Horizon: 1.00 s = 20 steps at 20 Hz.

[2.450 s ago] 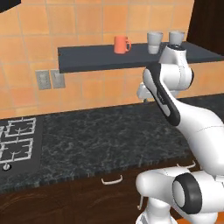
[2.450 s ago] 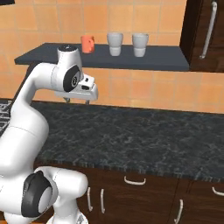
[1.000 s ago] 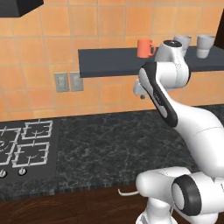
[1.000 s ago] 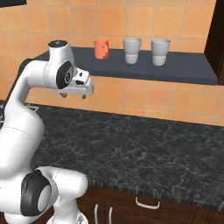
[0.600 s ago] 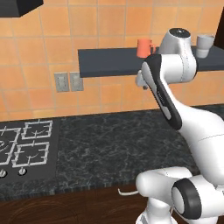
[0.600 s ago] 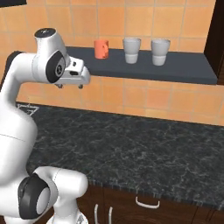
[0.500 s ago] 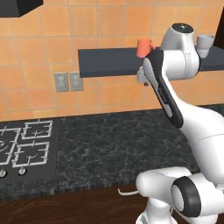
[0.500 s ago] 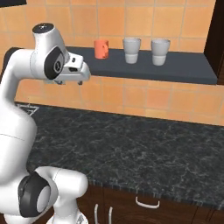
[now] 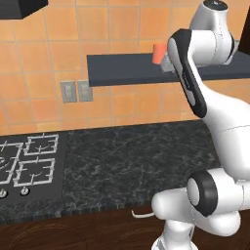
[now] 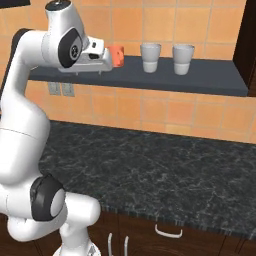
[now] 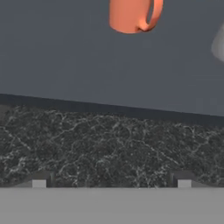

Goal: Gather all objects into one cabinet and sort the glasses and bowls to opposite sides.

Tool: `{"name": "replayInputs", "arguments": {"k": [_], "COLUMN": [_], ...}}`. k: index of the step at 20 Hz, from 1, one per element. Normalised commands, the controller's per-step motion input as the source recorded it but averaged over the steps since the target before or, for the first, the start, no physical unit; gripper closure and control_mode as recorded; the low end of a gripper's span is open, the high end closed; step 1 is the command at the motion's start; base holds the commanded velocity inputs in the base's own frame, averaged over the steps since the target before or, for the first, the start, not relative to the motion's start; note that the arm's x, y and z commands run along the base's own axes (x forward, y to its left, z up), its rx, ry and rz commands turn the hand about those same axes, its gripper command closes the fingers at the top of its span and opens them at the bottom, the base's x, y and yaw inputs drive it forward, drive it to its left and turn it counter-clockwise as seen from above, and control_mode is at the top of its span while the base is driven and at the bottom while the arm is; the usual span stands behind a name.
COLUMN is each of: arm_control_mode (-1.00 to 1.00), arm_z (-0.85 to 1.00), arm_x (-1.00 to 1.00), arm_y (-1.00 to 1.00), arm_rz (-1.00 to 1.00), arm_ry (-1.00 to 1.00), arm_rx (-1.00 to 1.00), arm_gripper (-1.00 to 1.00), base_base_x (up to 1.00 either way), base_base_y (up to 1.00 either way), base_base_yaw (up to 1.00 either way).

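We see the gripper (image 10: 90,71) raised to shelf height, jaws spread wide with nothing between them, pointing down just in front of the red-orange mug (image 10: 117,55). The mug sits on the dark grey floating shelf (image 10: 210,75), at its left part in the right base view, upright, handle visible in the hand view (image 11: 133,15). To its right on the same shelf stand one pale grey cup (image 10: 150,57) and then another, apart from each other, both upright. We judge the open hand is lined up to take the mug first, since it is the nearest item and all of them must go off this shelf into the dark wooden wall cabinet (image 10: 248,45), whose edge shows at far right. The bowl we cannot locate.

Against the earlier frames: the hand has climbed from below the shelf edge up to shelf level and now covers part of the mug in the left base view (image 9: 159,52). Before that the whole picture shifted, so the base drove. Mug and cups sit as before on the shelf. The black counter (image 10: 165,175) below carries nothing we can make out.
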Motion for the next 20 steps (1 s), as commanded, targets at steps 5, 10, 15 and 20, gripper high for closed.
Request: {"name": "replayInputs", "arguments": {"k": [5, 10, 15, 20], "arm_control_mode": [-1.0, -1.0, -1.0, -1.0], "arm_z": [0.0, 0.01, 0.0, 0.09], "arm_x": [0.31, 0.05, 0.02, 0.25], "arm_y": [-0.24, -0.02, -0.16, -0.12], "arm_rz": [0.14, 0.17, 0.02, 0.0], "arm_ry": [-0.29, -0.33, -0.11, 0.0], "arm_rx": [-0.01, -0.02, -0.08, -0.01], "arm_gripper": [-1.0, -1.0, -1.0, -1.0], "base_base_x": [0.0, 0.0, 0.0, 0.0], "base_base_y": [0.0, 0.0, 0.0, 0.0], "base_base_yaw": [0.0, 0.0, 0.0, 0.0]}}
